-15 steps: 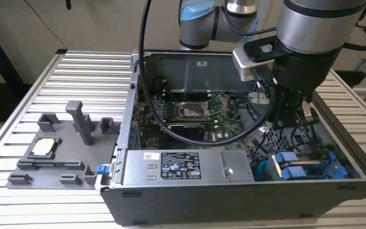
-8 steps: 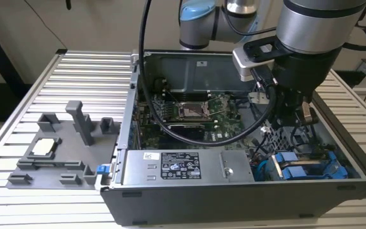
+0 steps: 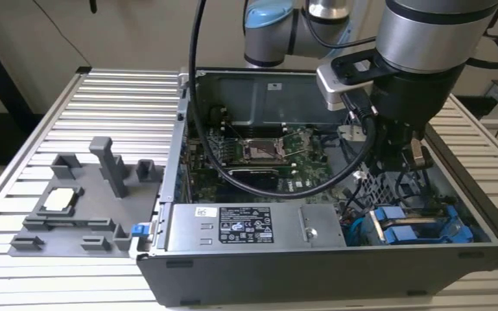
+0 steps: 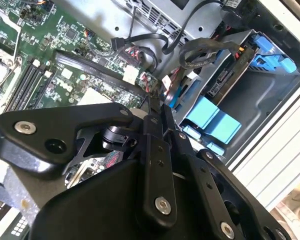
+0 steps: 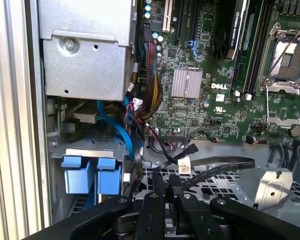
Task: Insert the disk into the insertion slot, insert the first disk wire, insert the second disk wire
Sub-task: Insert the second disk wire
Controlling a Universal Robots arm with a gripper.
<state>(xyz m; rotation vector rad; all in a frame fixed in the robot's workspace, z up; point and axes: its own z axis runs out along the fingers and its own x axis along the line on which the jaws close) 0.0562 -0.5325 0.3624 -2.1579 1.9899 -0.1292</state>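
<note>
The blue-framed silver disk (image 5: 92,175) sits slotted just beside the grey metal power-supply box (image 5: 85,45), and my hand (image 5: 167,184), fingers together, hovers near that box holding a loose black flat wire (image 5: 215,164), so I judge this the first-wire step, which calls for exact connector alignment.

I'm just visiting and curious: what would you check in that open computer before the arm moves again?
1. The disk, in its blue carrier, is seated in the case: ok.
2. The gripper is inside the case, near the disk: ok.
3. The gripper holds a wire: ok.
4. The flat black wire is plugged into the disk: cannot tell.
5. The thick black cable is clear of the motherboard: ok, it hangs in the air above it.
</note>
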